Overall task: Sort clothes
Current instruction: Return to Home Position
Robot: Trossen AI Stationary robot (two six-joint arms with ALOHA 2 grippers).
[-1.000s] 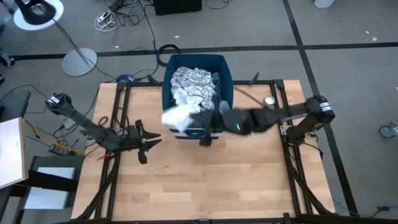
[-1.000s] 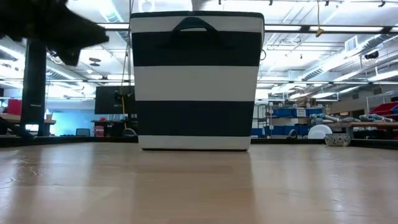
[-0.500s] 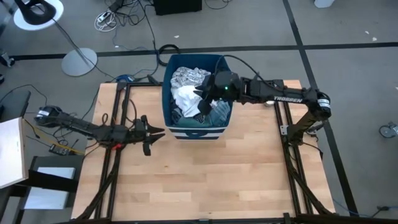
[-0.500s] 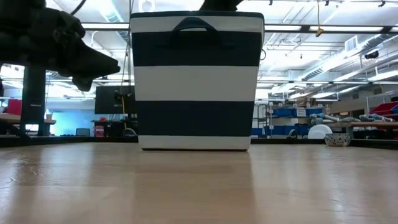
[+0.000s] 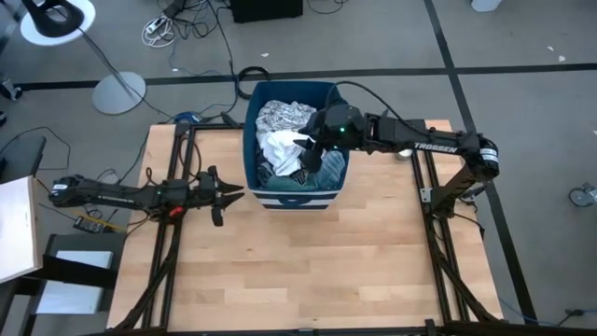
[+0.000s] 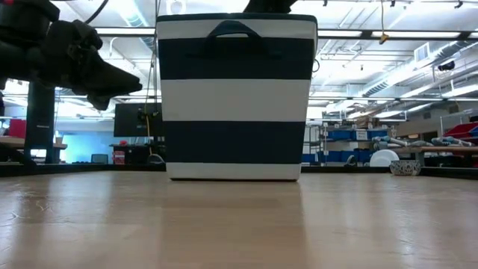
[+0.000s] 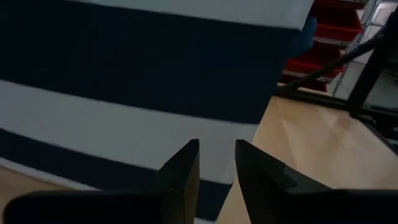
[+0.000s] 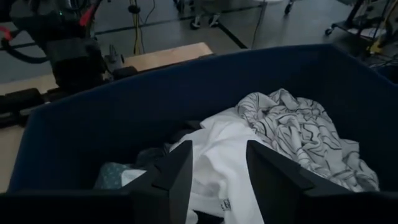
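The dark blue bin, white-striped on its outer walls, stands at the table's far middle and holds the clothes. A white garment lies on top in the middle. A black-printed white one lies toward the bin's far side, and bluish cloth toward its near right. My right gripper hangs open over the bin, above the white garment. My left gripper is open with a narrow empty gap. It points level at the bin's striped wall from the table's left. My right gripper's open fingers stand over the white garment's top fold, coming slanting down from the table's right. Whether the tips touch the cloth I cannot tell.
Black frame rails run along the table's left and right sides. A small round object sits by the right rail at the far right. Bare wood fills the near half of the table. In the low view the bin fills the middle.
My right gripper carried the white garment from the bin's near side toward the far edge, over the bin. There it opened, and the garment now lies inside on top. My left gripper sank and swung a little toward the far edge, toward the bin.
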